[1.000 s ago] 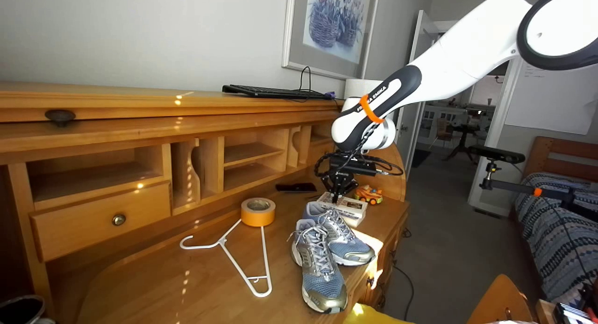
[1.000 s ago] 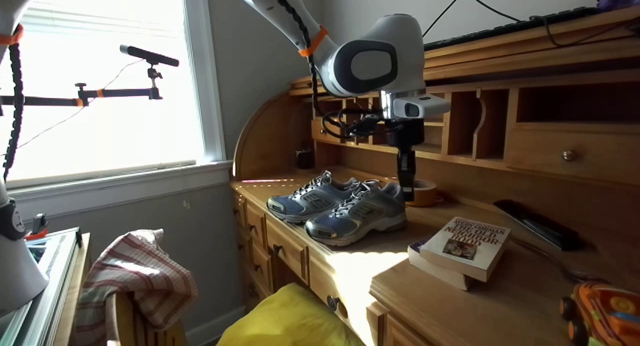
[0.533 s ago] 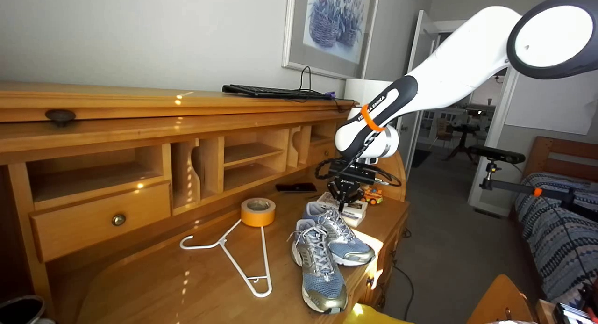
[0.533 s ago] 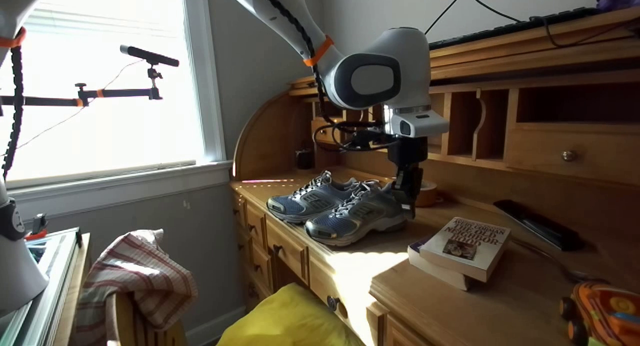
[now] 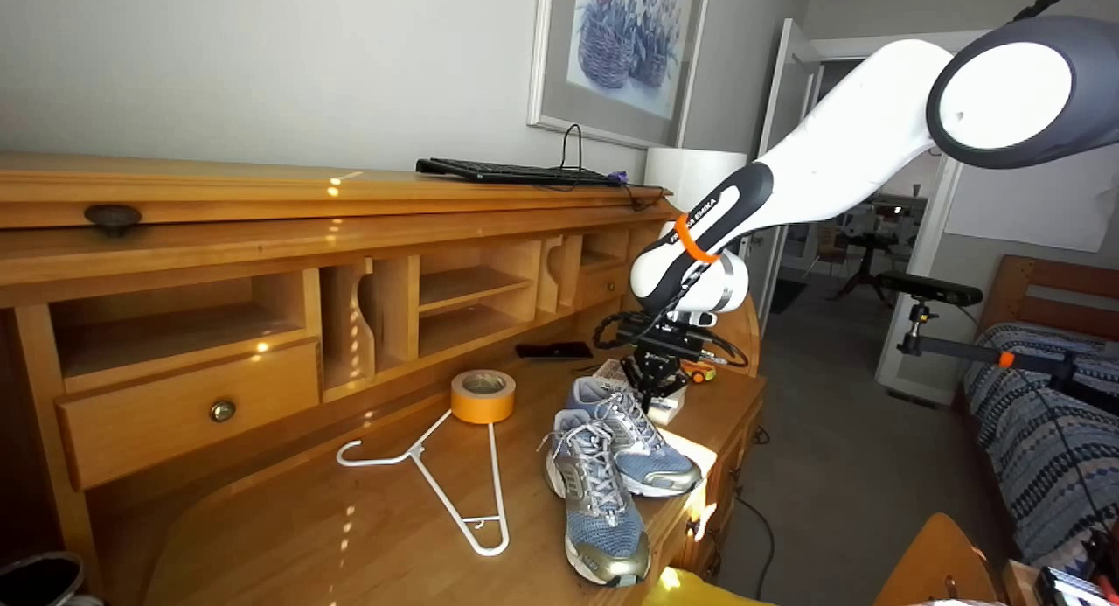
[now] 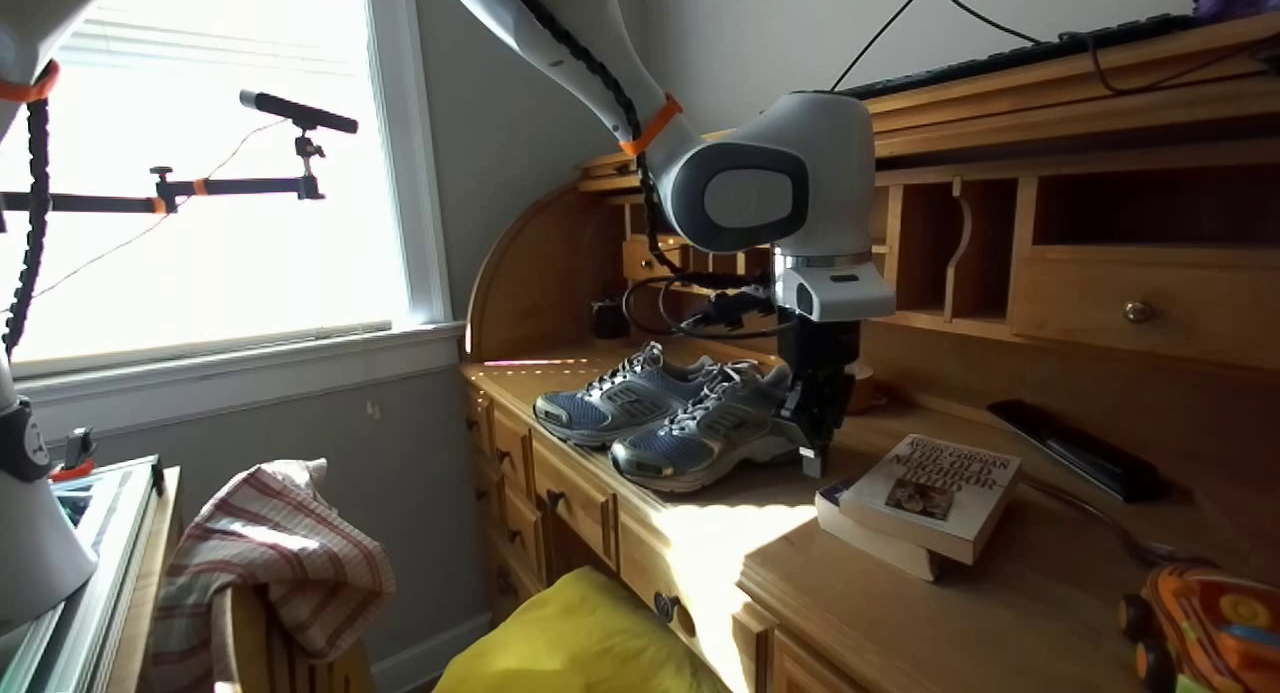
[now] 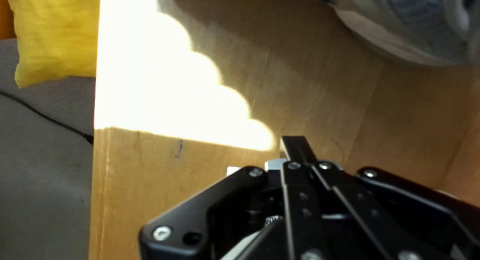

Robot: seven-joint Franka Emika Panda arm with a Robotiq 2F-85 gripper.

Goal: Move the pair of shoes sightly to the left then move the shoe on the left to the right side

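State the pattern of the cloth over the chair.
Reddish stripes on a pale ground; the cloth shows best in an exterior view.

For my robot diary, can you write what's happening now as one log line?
fingers: shut, empty, low between shoes and books | shoes: close together on desk | next, maybe: pushing the shoes

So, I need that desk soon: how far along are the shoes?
Done: nothing I can confirm; the sneaker nearer the books and its mate sit side by side.
In hand: the shut gripper stands low on the books' side of them, perhaps to push.
Remaining: probably the leftward shift, then taking one sneaker across; neither is grasped.
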